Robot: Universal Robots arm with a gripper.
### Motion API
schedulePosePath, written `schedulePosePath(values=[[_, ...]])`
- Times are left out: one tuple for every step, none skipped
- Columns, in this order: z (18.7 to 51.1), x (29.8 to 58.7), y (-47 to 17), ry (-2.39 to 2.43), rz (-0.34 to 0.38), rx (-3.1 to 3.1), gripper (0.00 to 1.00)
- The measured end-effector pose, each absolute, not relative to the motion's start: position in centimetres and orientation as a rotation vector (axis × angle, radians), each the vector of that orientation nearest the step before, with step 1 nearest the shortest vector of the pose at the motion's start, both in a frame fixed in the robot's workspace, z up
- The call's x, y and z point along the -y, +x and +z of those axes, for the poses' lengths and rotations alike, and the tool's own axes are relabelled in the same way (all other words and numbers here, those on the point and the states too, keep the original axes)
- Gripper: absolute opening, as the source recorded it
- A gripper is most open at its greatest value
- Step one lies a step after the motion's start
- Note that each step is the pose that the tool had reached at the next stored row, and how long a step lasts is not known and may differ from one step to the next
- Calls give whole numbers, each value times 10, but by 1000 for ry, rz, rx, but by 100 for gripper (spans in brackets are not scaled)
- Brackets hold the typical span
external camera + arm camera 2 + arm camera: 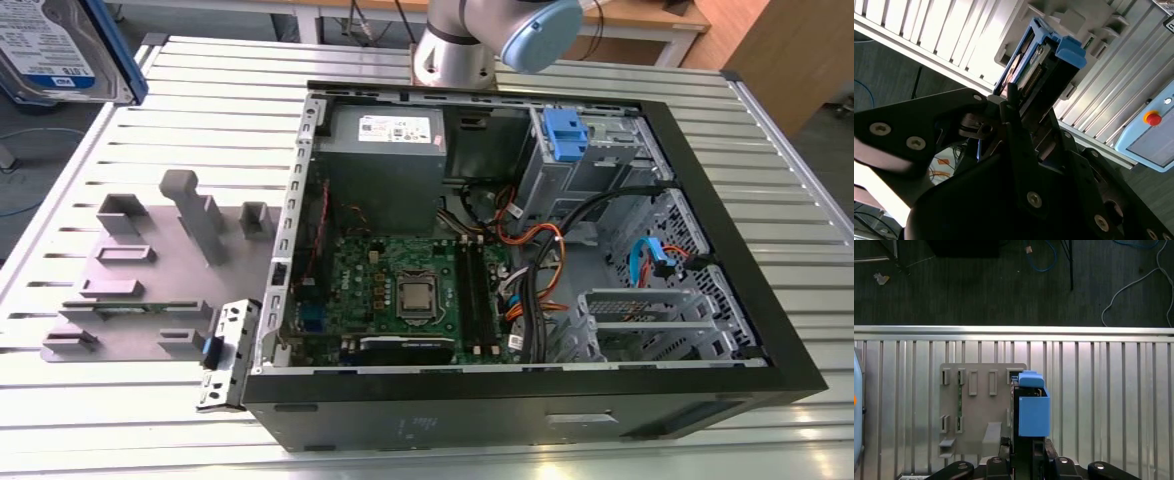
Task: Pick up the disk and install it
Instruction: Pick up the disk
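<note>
Gripper (1026, 112) clenched on disk (1046, 65), blue tab outward. Disk held in air over grey fixture plate (981, 405), well apart from PC case (534, 250). Judged stiff, dense, shock-sensitive. Best grip pts: flat faces/rails, not connector.

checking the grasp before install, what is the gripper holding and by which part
The gripper holds the disk, jaws shut on the end away from its blue end tab, which sticks out ahead.
</note>
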State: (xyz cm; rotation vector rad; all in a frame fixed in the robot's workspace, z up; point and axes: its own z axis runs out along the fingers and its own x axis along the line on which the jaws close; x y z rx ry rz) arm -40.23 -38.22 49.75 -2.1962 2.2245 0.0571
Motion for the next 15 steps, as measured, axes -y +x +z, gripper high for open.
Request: schedulePosePath(values=[[498, 382, -402, -2196, 57, -2224, 35], [498, 382, -402, -2196, 57, -2225, 35], [498, 382, -402, -2196, 57, -2225, 35], [498, 382, -402, -2196, 57, -2225, 35], [498, 382, -402, -2196, 57, -2224, 35], [498, 382, -402, -2196, 57, -2225, 35], [498, 382, -402, -2196, 57, -2225, 35], [498, 382, -402, -2196, 57, -2225, 35], [498, 382, -402, -2196, 57, -2225, 35], [498, 382, -402, -2196, 57, -2225, 35], [499, 382, -402, -2196, 57, -2225, 35], [500, 382, -402, -2196, 57, -2225, 35], [501, 382, -402, -2196, 57, -2225, 35], [502, 382, -402, -2196, 57, -2225, 35], [503, 382, -402, -2196, 57, -2225, 35]])
